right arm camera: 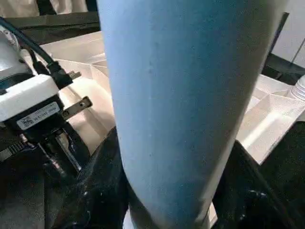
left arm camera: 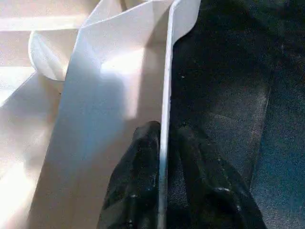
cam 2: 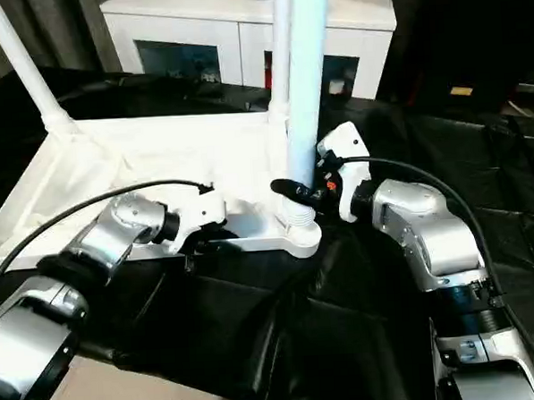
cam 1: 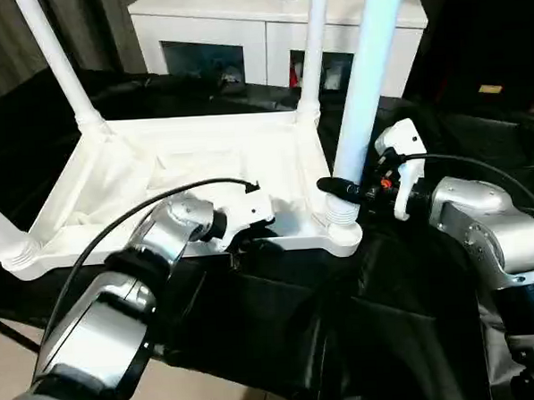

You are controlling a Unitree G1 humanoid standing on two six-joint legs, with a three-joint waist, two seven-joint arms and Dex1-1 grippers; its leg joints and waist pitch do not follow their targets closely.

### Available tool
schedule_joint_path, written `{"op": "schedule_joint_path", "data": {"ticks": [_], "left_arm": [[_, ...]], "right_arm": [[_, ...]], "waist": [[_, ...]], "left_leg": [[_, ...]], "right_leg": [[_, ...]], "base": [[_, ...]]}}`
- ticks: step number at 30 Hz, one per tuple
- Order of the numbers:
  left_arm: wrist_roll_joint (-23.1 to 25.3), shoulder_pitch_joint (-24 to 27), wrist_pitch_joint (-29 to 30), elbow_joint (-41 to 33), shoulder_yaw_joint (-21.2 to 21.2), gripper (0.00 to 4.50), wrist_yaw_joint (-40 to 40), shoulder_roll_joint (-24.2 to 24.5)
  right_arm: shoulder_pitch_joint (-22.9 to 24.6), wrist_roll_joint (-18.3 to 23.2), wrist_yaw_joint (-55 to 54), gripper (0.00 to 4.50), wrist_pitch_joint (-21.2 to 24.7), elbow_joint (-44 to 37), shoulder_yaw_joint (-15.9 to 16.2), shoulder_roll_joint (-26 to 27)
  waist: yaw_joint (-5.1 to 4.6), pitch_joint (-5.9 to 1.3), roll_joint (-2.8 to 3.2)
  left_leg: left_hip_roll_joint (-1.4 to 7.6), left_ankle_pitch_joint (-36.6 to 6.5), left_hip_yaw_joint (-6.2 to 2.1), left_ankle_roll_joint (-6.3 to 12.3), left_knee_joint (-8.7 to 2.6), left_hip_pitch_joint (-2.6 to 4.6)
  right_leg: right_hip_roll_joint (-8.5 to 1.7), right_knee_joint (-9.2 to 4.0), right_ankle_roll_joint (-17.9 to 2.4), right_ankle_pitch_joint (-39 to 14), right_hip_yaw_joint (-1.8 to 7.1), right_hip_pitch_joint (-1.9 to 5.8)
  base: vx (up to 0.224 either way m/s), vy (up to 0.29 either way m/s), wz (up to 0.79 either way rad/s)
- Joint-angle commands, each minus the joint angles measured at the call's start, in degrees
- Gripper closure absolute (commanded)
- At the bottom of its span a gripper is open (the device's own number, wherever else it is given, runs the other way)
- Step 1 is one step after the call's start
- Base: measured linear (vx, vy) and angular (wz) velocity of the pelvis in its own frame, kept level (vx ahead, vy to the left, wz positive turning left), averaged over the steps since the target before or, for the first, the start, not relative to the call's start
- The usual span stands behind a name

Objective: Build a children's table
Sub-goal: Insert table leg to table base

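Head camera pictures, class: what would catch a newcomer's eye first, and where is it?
The upturned white tabletop lies on the black cloth with legs standing up from its corners. At the near right corner the right pincer grips the nearest leg just above its socket. The left pincer pinches the tabletop's near rim, one finger on each side.

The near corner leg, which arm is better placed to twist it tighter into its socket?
Right. The right gripper is already clasped around the near corner leg just above its socket, while the left gripper pinches the tabletop rim.
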Motion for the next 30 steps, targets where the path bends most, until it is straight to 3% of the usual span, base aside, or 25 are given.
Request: {"op": "schedule_joint_path", "data": {"ticks": [1, 7, 14, 15, 16, 17, 18, 20, 22, 24, 25, 27, 29, 30], "left_arm": [[0.97, -0.77, -0.69, 1.29, -0.01, 3.93, -0.28, -0.42], [0.8, -0.95, -0.44, 3.14, 0.68, 4.37, -1.16, -0.28], [1.53, 2.18, 0.36, 1.77, 1.5, 4.5, -0.32, 1.9], [1.43, 4.16, 1.21, -0.54, 1.6, 4.5, -0.58, 3.12], [1.37, 5.89, 1.53, -2.52, 1.66, 4.5, -0.86, 4.18], [1.33, 6.58, 1.79, -3.36, 1.74, 4.5, -0.88, 4.61], [1.3, 6.93, 1.97, -3.78, 1.83, 4.5, -0.79, 4.82], [0.61, 11.63, 5.35, -10.99, 2.67, 4.5, -1.24, 7.47], [0.16, 13.47, 6.79, -13.92, 3.46, 4.5, -0.96, 8.43], [-0.35, 15.19, 7.87, -16.87, 4.55, 4.5, -0.35, 9.36], [-0.35, 15.19, 7.87, -16.87, 4.55, 4.5, -0.35, 9.36], [-1.32, 19.24, 11.3, -25.39, 5.59, 4.5, -0.53, 11.02], [-1.65, 20.72, 13.1, -28.93, 5.58, 4.5, -0.79, 11.47], [-1.71, 21.28, 13.91, -30.52, 5.49, 4.5, -0.74, 11.71]], "right_arm": [[-0.24, 0.07, 0.27, 2.65, -0.78, -1.56, -0.1, -0.39], [-0.24, 1.03, 1.02, 2.65, -0.15, -2.5, -0.47, -0.23], [0.87, 3.09, 1.8, 2.65, 2.14, -5.52, -1.16, -0.54], [1.43, 3.47, 1.71, 2.65, 2.74, -6.44, -1.3, -0.63], [1.9, 3.85, 1.63, 2.65, 3.24, -7.2, -1.44, -0.71], [2.12, 4.07, 1.55, 2.65, 3.53, -7.6, -1.51, -0.71], [2.24, 4.2, 1.49, 2.65, 3.7, -7.83, -1.55, -0.7], [3.68, 5.42, 1.87, 2.65, 5.58, -10.38, -1.88, -1.19], [4.22, 6.02, 2.02, 2.65, 6.58, -11.41, -2.01, -1.45], [4.75, 6.56, 2.05, 2.65, 7.43, -12.33, -2.05, -1.74], [4.75, 6.56, 2.05, 2.65, 7.43, -12.33, -2.05, -1.74], [5.37, 6.61, 2.06, 2.65, 8.18, -12.34, -1.59, -1.98], [5.39, 6.35, 2.3, 2.65, 8.5, -11.92, -1.03, -2.01], [5.31, 6.49, 2.76, 2.65, 9.07, -11.89, -0.41, -2.19]], "waist": [[0.1, -4.86, -0.08], [0.21, -4.86, 0.02], [-0.04, -4.84, 0.17], [-0.1, -4.77, 0.59], [-0.3, -4.79, 0.36], [-0.59, -4.68, 0.91], [-0.85, -4.56, 0.8], [-1.4, -4.09, 0.29], [-1.57, -4.11, 0.65], [-1.83, -4.05, 0.08], [-1.89, -4.08, 0.33], [-2.12, -4.11, -0.01], [-2.56, -4.1, 0.34], [-2.64, -4.17, -0.42]], "left_leg": [[2.26, -9.5, -0.77, 1.95, -4.41, 0.92], [2.3, -9.38, -0.77, 2.31, -4.41, 0.92], [2.4, -9.44, -0.87, 2.67, -4.52, 0.83], [2.48, -10.2, -0.93, 2.36, -4.61, 0.85], [2.56, -10.35, -1.08, 2.14, -4.76, 0.73], [2.49, -11.1, -1.09, 1.96, -4.9, 0.78], [2.43, -11.98, -0.99, 1.86, -4.97, 0.86], [2.32, -13.71, -1.26, 0.88, -5.48, 0.54], [2.22, -15.18, -1.26, 0.48, -5.52, 1.18], [2.08, -13.66, -1.19, 0.67, -5.55, 0.93], [2.09, -13.23, -1.19, 0.71, -5.62, 1.01], [2.13, -13.16, -1.11, 0.84, -5.59, 1.19], [2.22, -12.74, -1.11, 1.06, -5.63, 1.16], [2.21, -12.79, -0.88, 1.27, -5.5, 1.38]], "right_leg": [[-4.34, -4.16, -15.6, -7.32, 2.42, 4.05], [-4.4, -4.15, -15.96, -7.08, 2.4, 4.06], [-4.47, -4.03, -16.49, -5.77, 2.4, 4.23], [-4.49, -4.15, -16.41, -6.47, 2.38, 4.2], [-4.52, -3.99, -16.47, -6.42, 2.35, 4.43], [-4.47, -4.14, -16.12, -7.92, 2.27, 4.23], [-4.32, -4.48, -15.78, -9.58, 2.19, 4.09], [-4.48, -4.78, -13.97, -15.2, 2.17, 4.7], [-4.6, -5.5, -11.73, -21.66, 2.13, 4.37], [-4.43, -5.75, -10.78, -22.61, 2.21, 4.29], [-4.31, -5.74, -10.45, -22.37, 2.23, 4.18], [-4.28, -5.75, -10.68, -21.98, 2.27, 3.98], [-4.16, -5.59, -11.47, -20.53, 2.26, 3.86], [-4.06, -5.68, -11.53, -20.5, 2.3, 3.71]], "base": [[0.0, 0.0, 0.0], [0.0, 0.0, 0.0], [0.0, 0.0, 0.0], [0.0, 0.0, 0.0], [0.0, 0.0, 0.0], [0.0, 0.0, 0.0], [0.0, 0.0, 0.0], [0.0, 0.0, 0.0], [0.0, 0.0, 0.0], [0.0, 0.0, 0.0], [0.0, 0.0, 0.0], [0.0, 0.0, 0.0], [0.0, 0.0, 0.0], [0.0, 0.0, 0.0]]}}
